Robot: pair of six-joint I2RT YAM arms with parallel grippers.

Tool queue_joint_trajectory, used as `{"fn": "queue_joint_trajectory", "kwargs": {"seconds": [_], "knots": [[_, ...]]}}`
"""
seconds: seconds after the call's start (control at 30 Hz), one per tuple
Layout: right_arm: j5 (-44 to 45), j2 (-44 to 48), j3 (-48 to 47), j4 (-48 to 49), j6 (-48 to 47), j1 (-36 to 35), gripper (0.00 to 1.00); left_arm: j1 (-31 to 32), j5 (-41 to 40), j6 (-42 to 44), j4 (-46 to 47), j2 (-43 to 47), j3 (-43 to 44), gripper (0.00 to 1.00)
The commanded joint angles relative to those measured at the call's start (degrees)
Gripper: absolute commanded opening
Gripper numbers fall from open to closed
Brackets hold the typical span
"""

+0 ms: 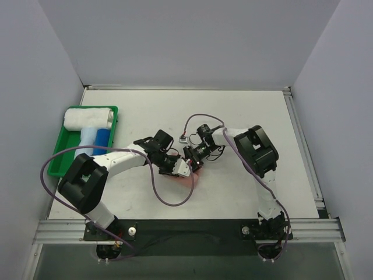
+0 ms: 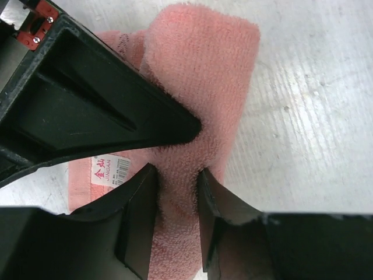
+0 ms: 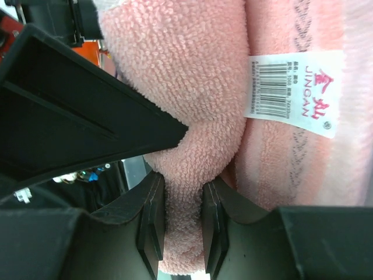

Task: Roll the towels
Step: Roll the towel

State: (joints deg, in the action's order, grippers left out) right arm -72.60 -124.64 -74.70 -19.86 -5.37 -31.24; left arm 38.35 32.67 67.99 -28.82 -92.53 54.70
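Pink towel (image 1: 189,178): we find it mid-table, just ahead of both arms and mostly hidden under them in the top view. The wrist views show terry pile gathered into a thick ridge, with a flatter layer beside it.
Label (image 3: 291,87): white tag with a barcode and red print, on the flat layer next to the ridge.
Left gripper (image 2: 175,175): jaws closed down on the ridge, cloth bulging between the pads.
Right gripper (image 3: 182,198): likewise clamped on a fold of the pink towel, close to the left one.
Step in hand: we judge this to be the rolling of the pink towel, early in the roll, since much of the cloth lies flat.
Next move: we expect the right gripper to let go of the roll first, and the left soon after. A one-sided pull would skew it.
Light blue towel (image 1: 87,140): in the green tray (image 1: 90,107) at the left of the table (image 1: 245,111), well apart from the grippers. We cannot tell whether it is rolled.
Tray, other contents: a white roll (image 1: 87,118) across the far end, and a deeper blue piece (image 1: 103,141) beside the light blue.
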Motion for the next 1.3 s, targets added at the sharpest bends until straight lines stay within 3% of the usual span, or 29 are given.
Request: {"fn": "queue_joint_trajectory", "kwargs": {"seconds": [0.0, 0.13, 0.23, 0.4, 0.67, 0.9, 1.03, 1.27], "knots": [[12.8, -2.4, -2.5, -1.8, -1.8, 1.7, 0.14, 1.3, -5.2, -3.2, -5.9, -4.7, -3.3, 0.28], [17.3, -0.5, -9.7, -6.9, -2.7, 6.4, 0.39, 3.3, -7.2, -7.0, -12.4, -6.6, -1.8, 0.20], [19.8, 2.2, -14.3, -8.8, -3.6, 8.6, 0.50, 3.3, -7.1, -10.0, -18.2, -9.6, 1.3, 0.16], [22.5, 9.7, -19.2, -12.4, -6.1, 13.8, 0.52, 3.5, -5.9, -15.2, -26.2, -14.2, 6.5, 0.15], [27.9, 26.6, -19.2, -21.0, -16.8, 21.6, 0.56, 3.4, -4.7, -23.3, -37.4, -22.8, 20.2, 0.15], [34.9, 42.2, -13.6, -28.4, -24.9, 22.3, 0.56, 0.5, -1.1, -23.3, -47.0, -40.2, 32.2, 0.21], [35.4, 50.8, -9.3, -30.4, -24.6, 20.1, 0.57, -3.4, 1.5, -20.5, -51.2, -46.7, 39.5, 0.21], [44.1, 52.0, -3.0, -29.5, -24.8, 0.8, 0.58, -5.7, 0.6, -18.2, -57.3, -54.2, 48.7, 0.25]]}}
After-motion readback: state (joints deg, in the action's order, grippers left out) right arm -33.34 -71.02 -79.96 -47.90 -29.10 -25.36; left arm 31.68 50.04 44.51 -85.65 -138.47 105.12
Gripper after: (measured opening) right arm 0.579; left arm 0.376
